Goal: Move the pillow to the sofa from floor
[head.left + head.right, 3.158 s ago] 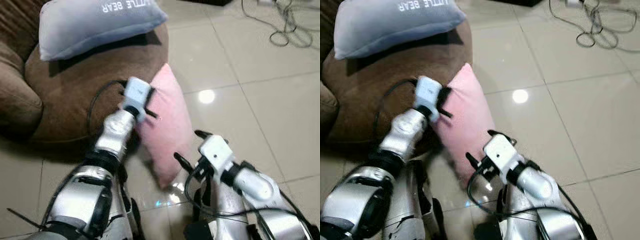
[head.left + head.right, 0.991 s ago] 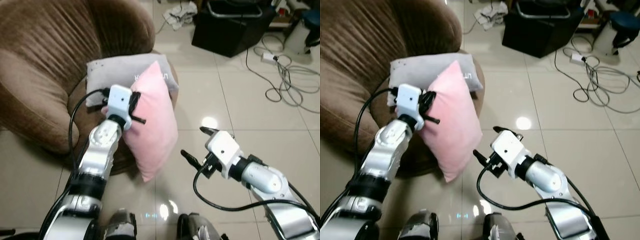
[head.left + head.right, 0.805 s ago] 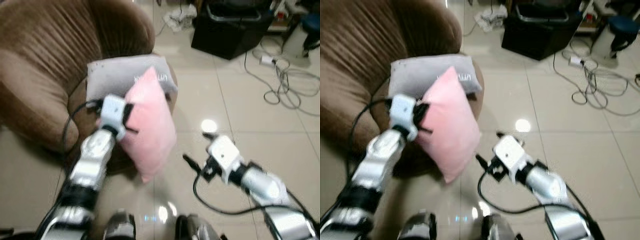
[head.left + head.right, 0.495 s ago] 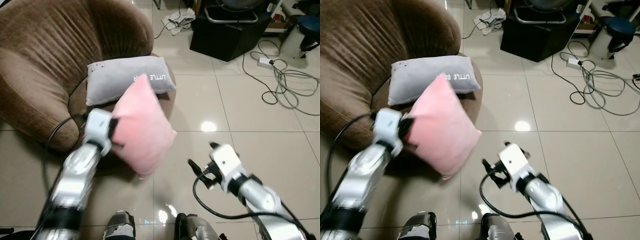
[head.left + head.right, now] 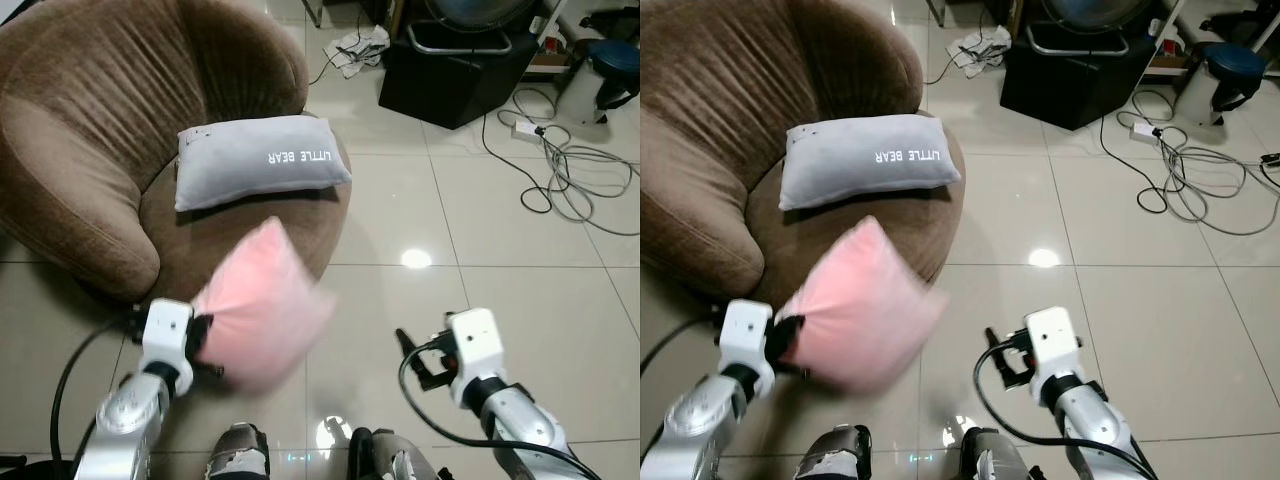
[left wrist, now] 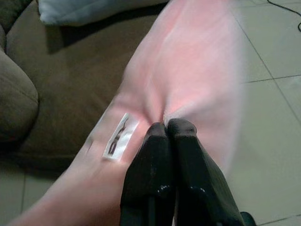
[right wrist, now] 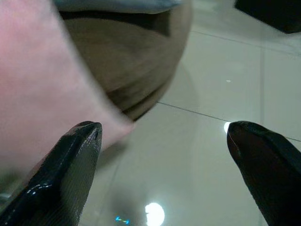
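A pink pillow hangs blurred in the air, low in front of the brown sofa. My left gripper is shut on a fold of the pink pillow, beside its white label. In the left eye view the left gripper sits at the pillow's left edge. My right gripper stands open to the right of the pillow, over the tiled floor, with nothing between its fingers.
A grey pillow printed "LITTLE BEAR" lies on the sofa seat. A black box and a fan base stand at the back. Cables trail over the tiles at the right. A blue stool stands far right.
My left arm has moved higher and to the left, carrying the pink pillow away from the grey pillow. The right gripper has also risen.
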### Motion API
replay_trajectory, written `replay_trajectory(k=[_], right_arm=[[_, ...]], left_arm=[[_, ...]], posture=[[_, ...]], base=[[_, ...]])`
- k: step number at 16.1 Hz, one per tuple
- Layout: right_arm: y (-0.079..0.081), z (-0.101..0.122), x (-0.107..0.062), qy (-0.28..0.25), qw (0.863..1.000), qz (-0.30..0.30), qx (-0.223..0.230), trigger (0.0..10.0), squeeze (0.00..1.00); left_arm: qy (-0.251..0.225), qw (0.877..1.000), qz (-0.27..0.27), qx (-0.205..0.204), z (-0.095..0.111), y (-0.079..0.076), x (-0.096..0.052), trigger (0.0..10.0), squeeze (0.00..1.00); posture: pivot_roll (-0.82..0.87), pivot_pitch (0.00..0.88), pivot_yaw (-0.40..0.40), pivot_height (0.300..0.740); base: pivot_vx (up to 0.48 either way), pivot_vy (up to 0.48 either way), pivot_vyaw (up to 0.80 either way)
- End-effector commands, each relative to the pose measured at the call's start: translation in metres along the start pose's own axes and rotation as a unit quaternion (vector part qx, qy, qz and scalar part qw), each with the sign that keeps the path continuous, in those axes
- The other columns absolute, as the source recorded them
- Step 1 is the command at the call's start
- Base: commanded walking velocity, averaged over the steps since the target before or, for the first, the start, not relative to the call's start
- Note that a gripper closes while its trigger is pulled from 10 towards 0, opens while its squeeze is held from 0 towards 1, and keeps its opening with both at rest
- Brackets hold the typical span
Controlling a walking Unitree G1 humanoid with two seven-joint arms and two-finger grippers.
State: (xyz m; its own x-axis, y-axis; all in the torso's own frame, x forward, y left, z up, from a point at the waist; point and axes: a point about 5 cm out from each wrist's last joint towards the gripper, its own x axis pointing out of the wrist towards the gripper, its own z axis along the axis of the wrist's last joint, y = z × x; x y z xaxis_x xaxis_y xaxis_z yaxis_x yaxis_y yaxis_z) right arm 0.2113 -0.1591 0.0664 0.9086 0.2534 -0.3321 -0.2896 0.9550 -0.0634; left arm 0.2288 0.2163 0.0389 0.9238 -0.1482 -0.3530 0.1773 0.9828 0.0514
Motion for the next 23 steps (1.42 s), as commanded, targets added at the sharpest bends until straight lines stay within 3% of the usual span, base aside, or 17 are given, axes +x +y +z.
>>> replay_trajectory(k=[1,4,5,7,10,14,18,21,23], right_arm=[[-0.006,-0.004,-0.003,0.005,1.0,-0.025,-0.003,10.0,0.0],[-0.006,-0.002,-0.003,-0.01,0.999,-0.035,-0.035,10.0,0.0],[-0.009,0.004,0.0,-0.052,0.997,-0.045,-0.04,10.0,0.0],[-0.01,0.0,0.003,-0.065,0.995,-0.046,-0.062,10.0,0.0],[-0.013,0.002,0.013,-0.086,0.994,-0.039,-0.05,10.0,0.0],[-0.022,0.021,0.026,-0.161,0.983,-0.06,-0.065,10.0,0.0],[-0.019,0.019,0.033,-0.167,0.982,-0.063,-0.065,10.0,0.0],[-0.013,0.012,0.035,-0.161,0.983,-0.069,-0.051,10.0,0.0],[-0.012,0.007,0.034,-0.159,0.983,-0.071,-0.051,10.0,0.0]], left_arm=[[-0.021,1.0,-0.003,-0.004,0.006,-0.004,-0.005,0.0,0.0],[-0.031,0.999,-0.008,0.0,-0.01,-0.012,-0.017,0.0,0.0],[-0.049,0.999,-0.003,-0.008,-0.021,-0.02,-0.02,0.0,0.0],[-0.071,0.997,0.014,-0.016,-0.023,-0.028,-0.017,0.0,0.0],[-0.105,0.994,0.033,-0.014,-0.013,-0.042,-0.005,0.0,0.0],[-0.156,0.987,0.034,0.003,-0.002,-0.062,0.014,0.0,0.0],[-0.164,0.986,0.02,0.013,0.007,-0.069,0.032,0.0,0.0],[-0.167,0.985,-0.007,0.033,0.006,-0.083,0.037,0.0,0.0],[-0.177,0.984,-0.003,0.035,0.008,-0.079,0.035,0.0,0.0]], posture=[[0.05,0.187,-0.049,0.74],[0.06,0.174,-0.054,0.74],[0.08,0.168,-0.07,0.74],[0.1,0.167,-0.087,0.74],[0.15,0.156,-0.129,0.74],[0.16,0.11,-0.155,0.74],[0.14,0.083,-0.132,0.74],[0.12,0.083,-0.115,0.74],[0.11,0.082,-0.112,0.74]], base=[[0.0,0.0,0.0],[0.0,0.0,0.0],[0.0,0.0,0.0],[0.0,0.0,0.0],[0.0,0.0,0.0],[0.0,0.0,0.0],[0.0,0.0,0.0],[0.0,0.0,0.0],[0.0,0.0,0.0]])
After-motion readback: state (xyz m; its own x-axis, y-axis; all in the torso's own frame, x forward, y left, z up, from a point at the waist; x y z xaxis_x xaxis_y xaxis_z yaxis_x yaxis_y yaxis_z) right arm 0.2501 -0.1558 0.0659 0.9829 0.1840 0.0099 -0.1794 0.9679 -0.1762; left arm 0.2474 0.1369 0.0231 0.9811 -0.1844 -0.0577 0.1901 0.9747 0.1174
